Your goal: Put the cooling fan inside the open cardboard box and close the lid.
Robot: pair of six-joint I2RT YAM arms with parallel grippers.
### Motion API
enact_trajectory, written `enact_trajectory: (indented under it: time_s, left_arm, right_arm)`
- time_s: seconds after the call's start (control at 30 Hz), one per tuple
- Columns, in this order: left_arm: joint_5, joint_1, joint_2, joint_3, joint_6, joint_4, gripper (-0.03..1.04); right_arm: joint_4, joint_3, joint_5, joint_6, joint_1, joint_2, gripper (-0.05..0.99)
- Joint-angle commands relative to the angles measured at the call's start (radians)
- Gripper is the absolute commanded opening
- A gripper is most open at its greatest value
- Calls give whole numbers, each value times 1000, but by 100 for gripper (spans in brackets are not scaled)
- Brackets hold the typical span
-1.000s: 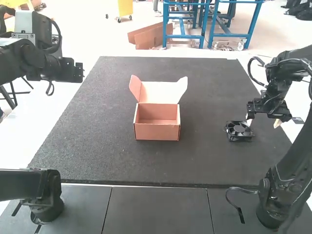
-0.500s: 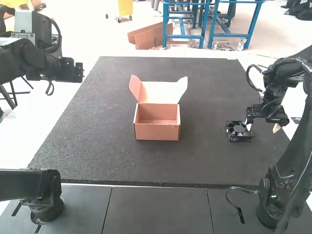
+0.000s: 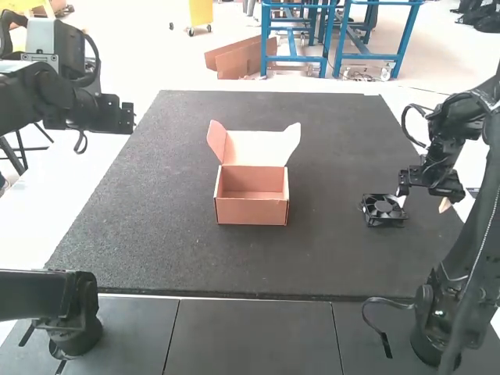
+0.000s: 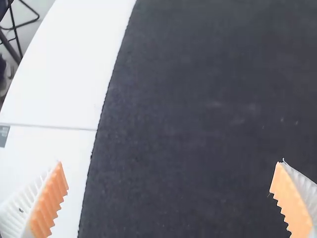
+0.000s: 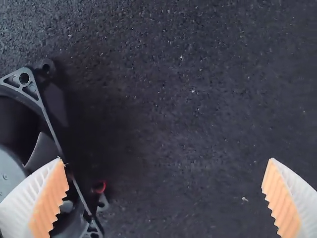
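A small black cooling fan lies flat on the black mat, to the right of the open cardboard box. The box stands at the mat's middle with its lid flap raised at the back. My right gripper hangs open just right of the fan, one white finger over the fan's right edge. In the right wrist view the fan's frame lies by one orange-padded finger, the other finger over bare mat. My left gripper is open, high above the mat's far left edge.
The black mat covers most of the white table. Bare mat lies between the fan and the box. In the left wrist view the mat's left border meets the white tabletop.
My right gripper has moved slightly right and down beside the fan. The fan, the box and the left arm have stayed put.
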Motion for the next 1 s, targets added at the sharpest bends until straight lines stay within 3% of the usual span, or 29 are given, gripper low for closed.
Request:
enact_trajectory:
  time_s: [0.0, 0.17, 0.57, 0.83, 0.97]
  left_arm:
    - [12, 6, -1, 47, 9, 1, 97]
    - [12, 6, 4, 49, 9, 1, 97]
    - [12, 6, 5, 53, 8, 0, 97]
    - [10, 6, 5, 62, 9, -6, 97]
    - [10, 6, 5, 66, 8, -9, 97]
  right_arm:
    - [-4, 30, -42, 8, -18, 17, 90]
    - [-9, 37, -73, 8, -18, 32, 90]
    - [-20, 30, -51, 6, -10, 72, 88]
    - [-17, 21, -50, 6, -9, 83, 58]
    - [2, 1, -54, 6, -6, 83, 35]
